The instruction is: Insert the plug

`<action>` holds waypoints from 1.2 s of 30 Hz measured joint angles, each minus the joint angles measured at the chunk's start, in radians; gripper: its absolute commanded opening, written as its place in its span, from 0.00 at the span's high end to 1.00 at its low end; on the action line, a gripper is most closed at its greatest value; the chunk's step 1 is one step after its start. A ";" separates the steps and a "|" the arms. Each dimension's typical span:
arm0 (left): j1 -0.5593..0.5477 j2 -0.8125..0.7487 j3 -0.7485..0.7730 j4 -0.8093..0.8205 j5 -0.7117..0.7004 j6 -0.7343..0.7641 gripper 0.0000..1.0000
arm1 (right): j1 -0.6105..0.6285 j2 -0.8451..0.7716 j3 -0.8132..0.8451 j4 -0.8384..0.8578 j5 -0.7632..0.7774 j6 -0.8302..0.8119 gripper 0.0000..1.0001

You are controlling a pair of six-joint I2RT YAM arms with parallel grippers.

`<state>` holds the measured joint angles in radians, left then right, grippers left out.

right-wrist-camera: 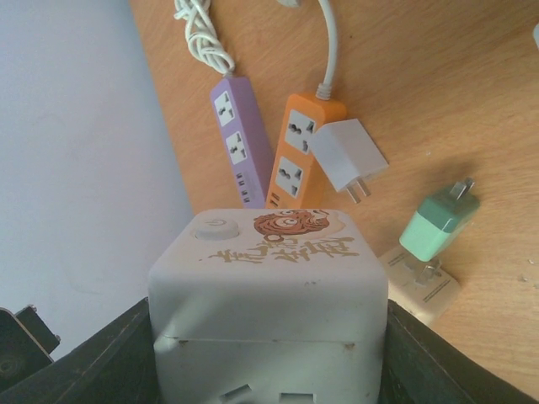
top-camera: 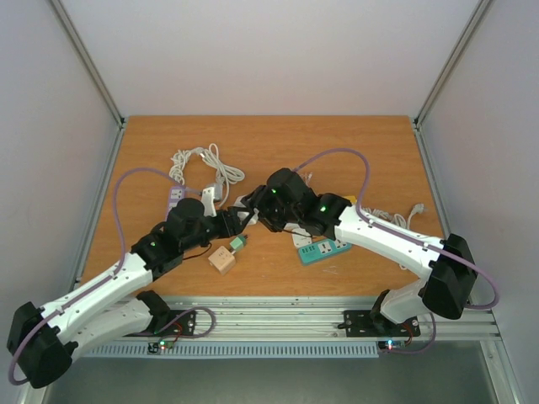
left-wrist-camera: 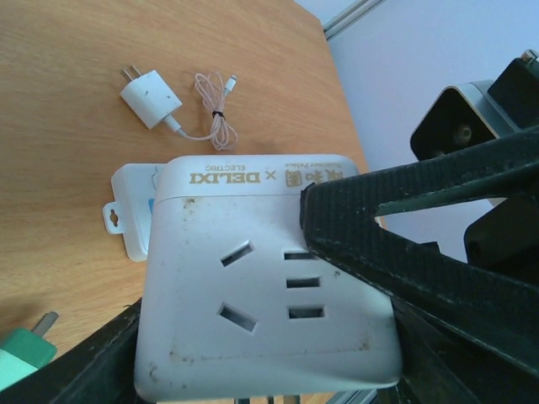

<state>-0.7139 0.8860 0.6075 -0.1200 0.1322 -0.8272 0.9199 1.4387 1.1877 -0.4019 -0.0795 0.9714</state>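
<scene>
Closest to the lenses is the white plastic cube socket [left-wrist-camera: 269, 278], held above the brown wooden table [top-camera: 354, 143] between the 2 arms at mid-table. The left gripper [top-camera: 238, 220] has its dark fingers against 2 opposite sides of the cube socket and appears to be gripping it. The face with the 2-slot and 3-slot openings is turned to its camera, and every slot is bare. The right gripper [top-camera: 263, 210] clamps the cube socket from the other end, with the printed top toward its camera. Beyond the cube socket in the right wrist view, from the left, are a purple power strip [right-wrist-camera: 234, 135], an orange power strip [right-wrist-camera: 299, 160], a white wall charger [right-wrist-camera: 347, 162] lying against the orange one, then a green plug adapter [right-wrist-camera: 438, 225] lying beside a beige square socket block [right-wrist-camera: 421, 284]. By my reading only the socket is in hand. No plug is picked up, and which plug is meant I cannot tell. Grasping 1, lining its pins with the slots and pushing it home all remain.
</scene>
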 measured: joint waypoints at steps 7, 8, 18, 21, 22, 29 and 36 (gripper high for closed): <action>0.003 0.010 0.000 -0.026 -0.015 -0.011 0.54 | -0.049 -0.006 -0.022 0.017 -0.058 -0.058 0.07; 0.009 0.010 0.001 -0.038 -0.017 -0.010 0.54 | -0.072 -0.006 -0.022 0.017 -0.089 -0.095 0.06; 0.157 0.058 0.096 -0.183 0.173 -0.008 0.55 | -0.337 -0.172 -0.084 -0.066 -0.380 -0.603 0.02; 0.179 0.072 0.152 -0.186 0.270 -0.006 0.56 | -0.369 -0.239 -0.084 -0.134 -0.436 -0.730 0.01; 0.182 0.077 0.175 -0.184 0.308 -0.003 0.57 | -0.375 -0.251 -0.084 -0.149 -0.457 -0.756 0.02; 0.203 0.143 0.285 -0.163 0.546 0.012 0.57 | -0.384 -0.272 -0.114 -0.121 -0.668 -0.814 0.02; 0.205 0.241 0.374 -0.155 0.794 0.066 0.57 | -0.384 -0.273 -0.119 0.032 -0.840 -0.715 0.03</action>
<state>-0.5087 1.1267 0.9813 -0.2752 0.9260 -0.7612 0.5358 1.1656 1.0687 -0.3695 -0.9195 0.2565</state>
